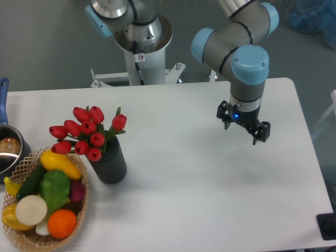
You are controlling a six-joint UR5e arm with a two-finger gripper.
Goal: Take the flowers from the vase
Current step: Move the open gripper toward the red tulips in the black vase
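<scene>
The flowers, a bunch of red tulip buds with green leaves, stand in the vase and lean to the left over its rim. The vase is a short dark ribbed cylinder on the left part of the white table. My gripper hangs above the table's right half, far to the right of the flowers. Its two dark fingers stand apart with nothing between them. It holds nothing.
A wicker basket of colourful fruit and vegetables sits at the front left, touching or almost touching the vase. A metal pot with a blue handle is at the left edge. The arm's base stands behind the table.
</scene>
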